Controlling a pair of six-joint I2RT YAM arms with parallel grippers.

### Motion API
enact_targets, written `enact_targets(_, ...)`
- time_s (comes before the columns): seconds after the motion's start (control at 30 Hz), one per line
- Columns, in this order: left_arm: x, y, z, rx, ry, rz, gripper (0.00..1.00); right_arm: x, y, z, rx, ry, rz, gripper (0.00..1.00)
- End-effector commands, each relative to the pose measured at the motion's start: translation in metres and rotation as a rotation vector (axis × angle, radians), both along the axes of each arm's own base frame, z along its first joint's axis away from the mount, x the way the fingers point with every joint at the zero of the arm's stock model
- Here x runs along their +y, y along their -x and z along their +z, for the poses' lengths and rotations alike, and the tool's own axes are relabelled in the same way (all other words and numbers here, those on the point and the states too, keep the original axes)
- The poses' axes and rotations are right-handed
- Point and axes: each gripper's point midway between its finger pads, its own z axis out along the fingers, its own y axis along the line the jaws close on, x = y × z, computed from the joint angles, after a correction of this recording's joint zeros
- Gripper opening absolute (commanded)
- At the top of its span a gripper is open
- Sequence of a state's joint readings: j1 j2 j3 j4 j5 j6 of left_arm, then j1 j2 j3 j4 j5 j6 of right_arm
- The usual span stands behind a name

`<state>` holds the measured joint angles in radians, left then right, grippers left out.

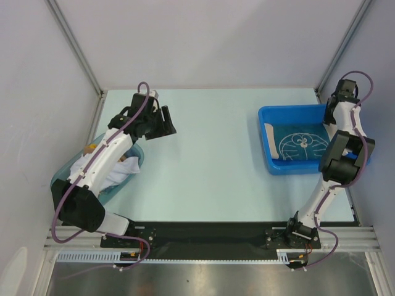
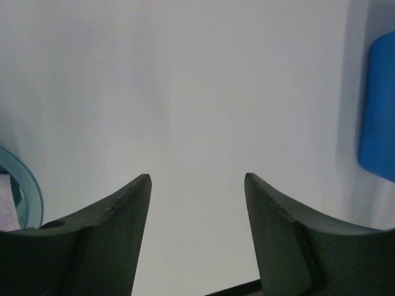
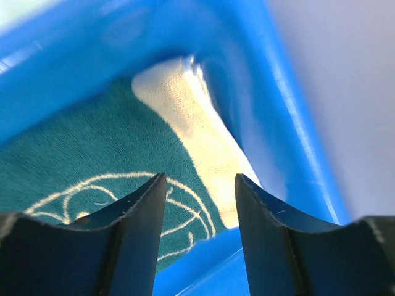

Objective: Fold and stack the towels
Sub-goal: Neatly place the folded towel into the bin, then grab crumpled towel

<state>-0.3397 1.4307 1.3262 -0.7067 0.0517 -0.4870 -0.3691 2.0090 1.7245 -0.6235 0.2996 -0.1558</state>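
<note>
A teal-blue towel [image 1: 299, 143] with a white line-drawn face lies flat in the blue bin [image 1: 265, 120] at the right. A cream cloth edge [image 1: 270, 132] shows along its left side. My right gripper [image 1: 331, 113] hangs over the bin's far right corner. In the right wrist view it [image 3: 200, 179] is open, with nothing between its fingers, above the teal towel [image 3: 74, 154] and the cream edge [image 3: 197, 117]. A bundle of white towels [image 1: 86, 168] fills the teal tub [image 1: 62, 172] under my left arm. My left gripper [image 1: 163, 121] [image 2: 197, 179] stands open over bare table.
Grey walls close in the table at the back and on both sides. The blue bin [image 2: 379, 105] shows at the right edge of the left wrist view, and the teal tub's rim [image 2: 31, 191] at its left edge. A black rail [image 1: 203, 234] runs along the near edge.
</note>
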Motion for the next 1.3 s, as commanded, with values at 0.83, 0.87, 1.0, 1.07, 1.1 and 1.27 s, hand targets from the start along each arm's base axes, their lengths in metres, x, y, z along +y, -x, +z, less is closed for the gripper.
enact_targets(0.83, 0.239, 0.067, -0.038, 0.066, -0.174, 0.903, 0.66, 0.419, 0.022, 0.168, -0.426, -0.306, 0.688, 0.96)
enact_targets(0.87, 0.241, 0.075, -0.037, 0.048, -0.164, 0.927, 0.67, 0.428, 0.026, 0.162, -0.418, -0.315, 0.713, 0.96)
enact_targets(1.0, 0.236, 0.088, -0.059, 0.057, -0.107, 0.992, 0.71, 0.441, 0.030, 0.136, -0.363, -0.313, 0.742, 0.96)
enact_targets(1.07, 0.229, 0.093, -0.077, 0.095, -0.060, 1.019, 0.70, 0.443, 0.030, 0.126, -0.334, -0.295, 0.750, 0.96)
enact_targets(1.1, 0.228, 0.090, -0.079, 0.093, -0.044, 1.024, 0.69, 0.445, 0.031, 0.125, -0.330, -0.292, 0.757, 0.96)
enact_targets(1.27, 0.224, 0.085, -0.094, 0.077, -0.021, 1.005, 0.61, 0.458, 0.039, 0.119, -0.320, -0.303, 0.796, 0.96)
